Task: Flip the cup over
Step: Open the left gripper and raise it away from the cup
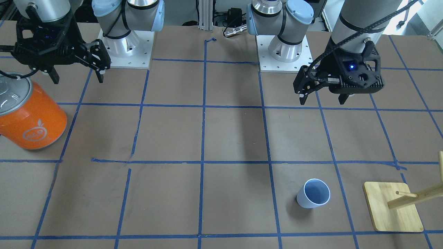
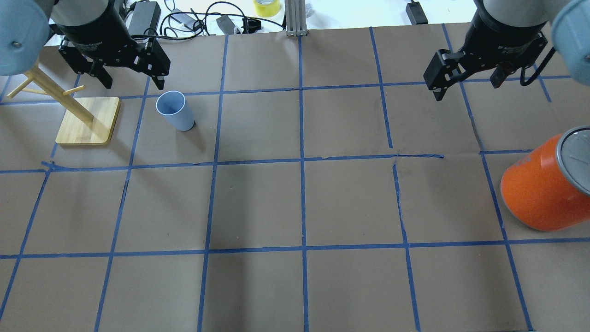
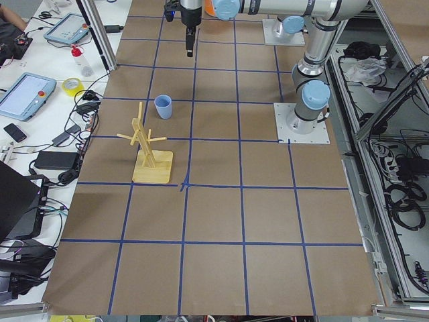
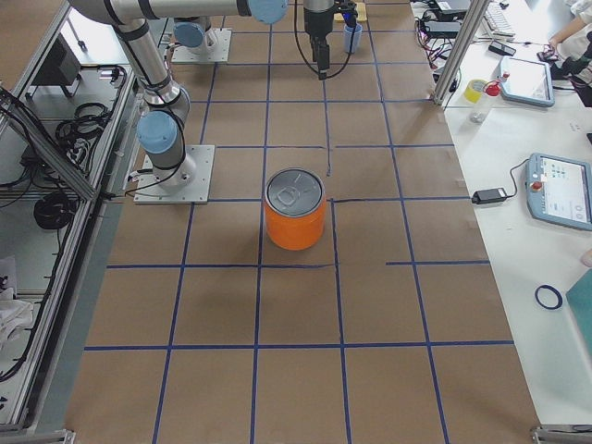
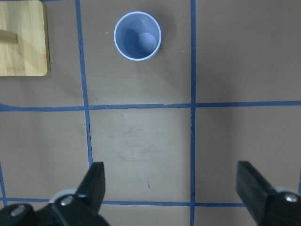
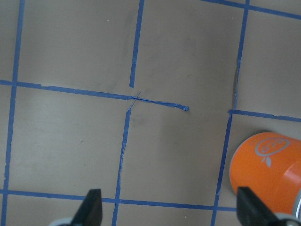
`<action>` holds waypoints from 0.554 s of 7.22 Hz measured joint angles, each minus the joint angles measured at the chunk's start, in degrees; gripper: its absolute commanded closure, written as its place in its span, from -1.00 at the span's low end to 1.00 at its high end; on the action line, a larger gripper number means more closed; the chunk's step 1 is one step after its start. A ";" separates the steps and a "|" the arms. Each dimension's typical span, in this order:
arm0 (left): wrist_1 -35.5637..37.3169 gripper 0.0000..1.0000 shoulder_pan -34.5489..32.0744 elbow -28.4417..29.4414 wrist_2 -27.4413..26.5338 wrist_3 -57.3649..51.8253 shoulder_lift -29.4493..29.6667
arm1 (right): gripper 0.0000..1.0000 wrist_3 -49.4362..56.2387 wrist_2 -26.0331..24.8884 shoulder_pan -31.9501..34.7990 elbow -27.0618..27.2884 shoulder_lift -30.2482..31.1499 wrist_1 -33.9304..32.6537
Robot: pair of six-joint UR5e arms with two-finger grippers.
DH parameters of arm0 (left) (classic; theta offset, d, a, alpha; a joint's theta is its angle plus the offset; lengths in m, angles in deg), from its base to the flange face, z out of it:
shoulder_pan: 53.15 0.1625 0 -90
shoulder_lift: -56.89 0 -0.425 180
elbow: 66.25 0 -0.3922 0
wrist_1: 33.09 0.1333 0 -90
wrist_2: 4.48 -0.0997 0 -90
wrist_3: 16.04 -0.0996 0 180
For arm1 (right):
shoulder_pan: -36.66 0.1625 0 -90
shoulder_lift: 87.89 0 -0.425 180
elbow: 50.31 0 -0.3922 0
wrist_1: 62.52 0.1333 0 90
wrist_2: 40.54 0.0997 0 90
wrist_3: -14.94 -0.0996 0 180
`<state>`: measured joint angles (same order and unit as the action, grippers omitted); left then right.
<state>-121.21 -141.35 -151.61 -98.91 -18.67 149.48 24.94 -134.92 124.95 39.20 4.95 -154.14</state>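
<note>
The small pale lavender-blue cup (image 2: 175, 110) stands upright on the brown table, mouth up. It also shows in the front-facing view (image 1: 313, 193), the left side view (image 3: 163, 106) and the left wrist view (image 5: 138, 36). My left gripper (image 2: 131, 83) is open and empty, hovering above the table just beyond and left of the cup in the overhead view. In the left wrist view (image 5: 174, 188) the cup lies ahead of the fingers (image 5: 94, 183). My right gripper (image 2: 465, 87) is open and empty, far from the cup, high over the right side (image 6: 170, 209).
A big orange can (image 2: 539, 189) with a silver lid stands at the right side, below the right gripper (image 1: 78, 77). A wooden peg stand on a square base (image 2: 87, 121) stands just left of the cup. Blue tape lines grid the table. Cables lie past the far edge.
</note>
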 measured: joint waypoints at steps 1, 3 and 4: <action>-0.04 -1.00 -0.02 -0.45 1.03 0.11 -0.78 | -1.00 0.02 1.90 -0.08 -0.07 0.28 0.05; -0.22 -1.00 -0.04 -1.02 3.84 0.17 -2.02 | -1.00 0.27 3.80 -0.08 -0.10 1.03 0.43; -0.27 -1.00 -0.04 -1.36 4.28 0.17 -2.31 | -1.00 0.33 3.91 0.00 -0.07 1.15 0.37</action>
<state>-121.48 -141.39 -152.97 -94.63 -18.50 147.17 25.27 -131.01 124.96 39.13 6.09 -153.77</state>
